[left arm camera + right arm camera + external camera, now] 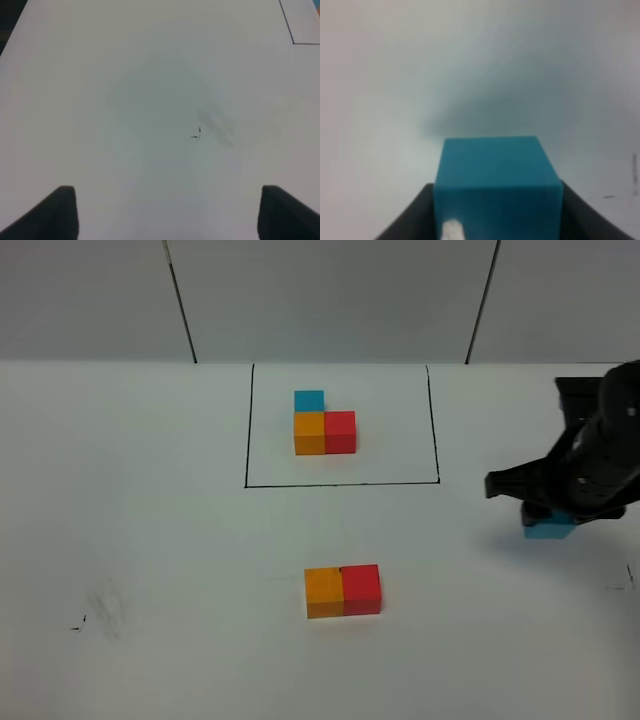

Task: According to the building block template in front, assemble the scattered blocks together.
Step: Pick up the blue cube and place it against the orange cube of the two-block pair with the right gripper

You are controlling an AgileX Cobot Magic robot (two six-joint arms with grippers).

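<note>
Over the left part of the white table, the left gripper hangs with its jaws spread wide and nothing between them. At the middle, the building block template sits far inside its black drawn rectangle, while nearer lie the orange block and the red block, touching, orange on the left. On the right, well apart from that pair, the right gripper clasps the light blue block between its fingers, low over the table.

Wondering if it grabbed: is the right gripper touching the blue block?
Touching. Right wrist view: fingers of the right gripper press both sides of the blue block.
</note>
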